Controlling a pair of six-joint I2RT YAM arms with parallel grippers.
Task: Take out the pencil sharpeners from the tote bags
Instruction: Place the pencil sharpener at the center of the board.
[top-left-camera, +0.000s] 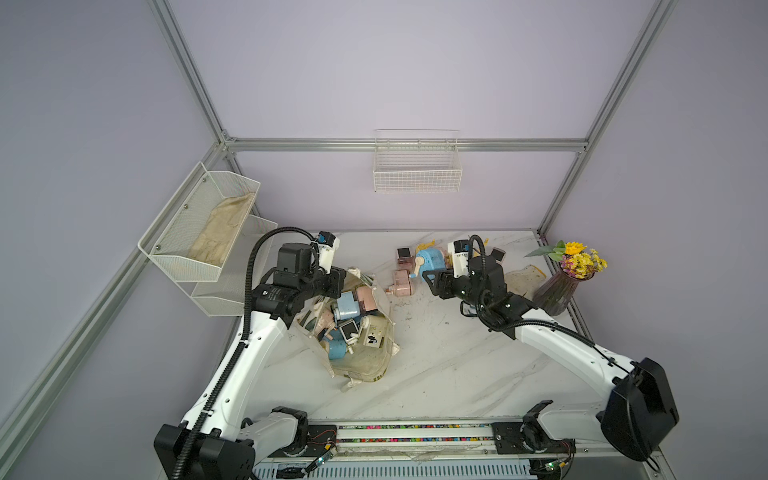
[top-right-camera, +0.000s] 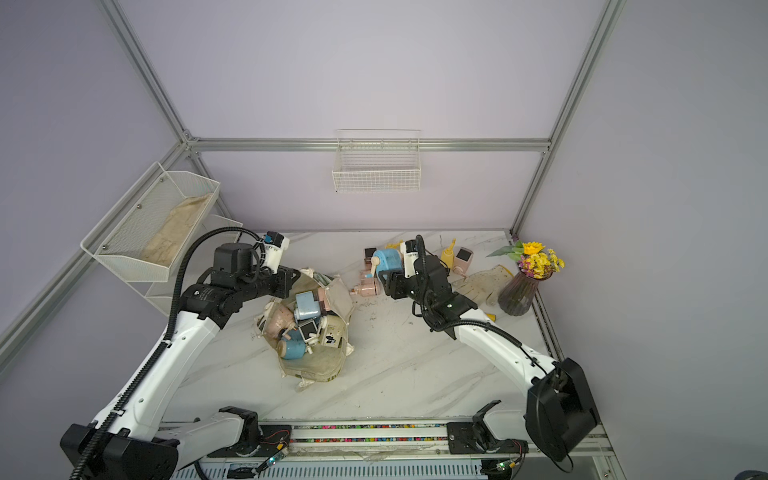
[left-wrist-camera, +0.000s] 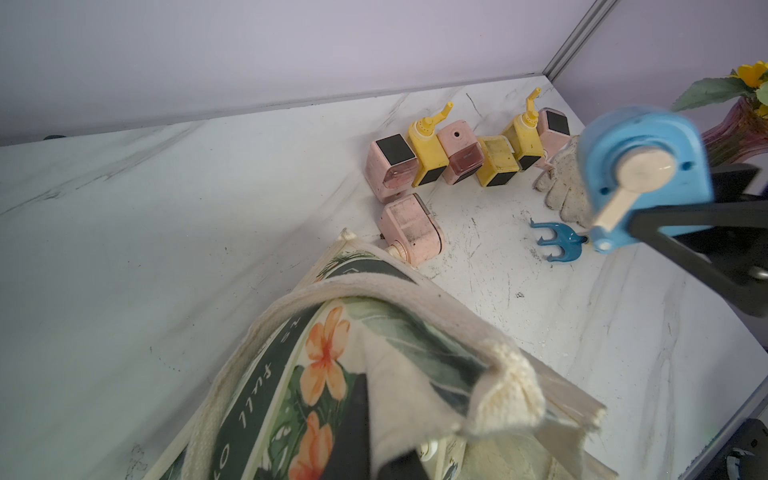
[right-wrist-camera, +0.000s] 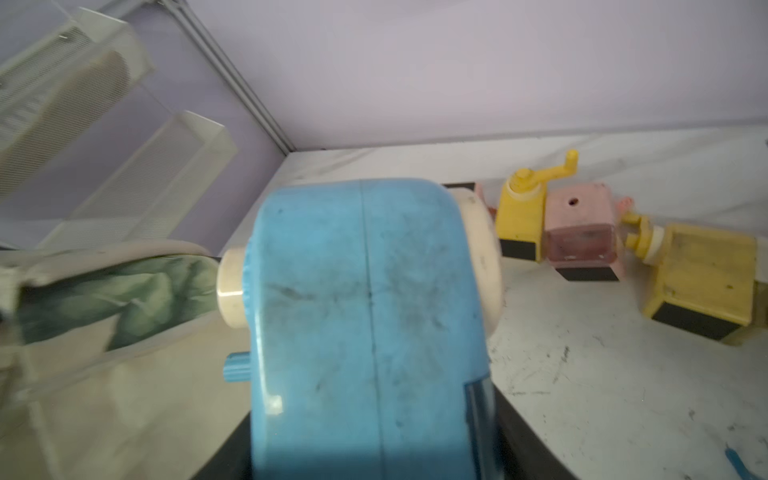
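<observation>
Left claw (left-wrist-camera: 374, 440) tips buried in tote bag (left-wrist-camera: 291, 374) cloth.

I could only make out pale lettering on the dark band of the tote bag (left-wrist-camera: 266, 395) in the left wrist view; upside down, it seemed to read "full", the rest unreadable.
</observation>
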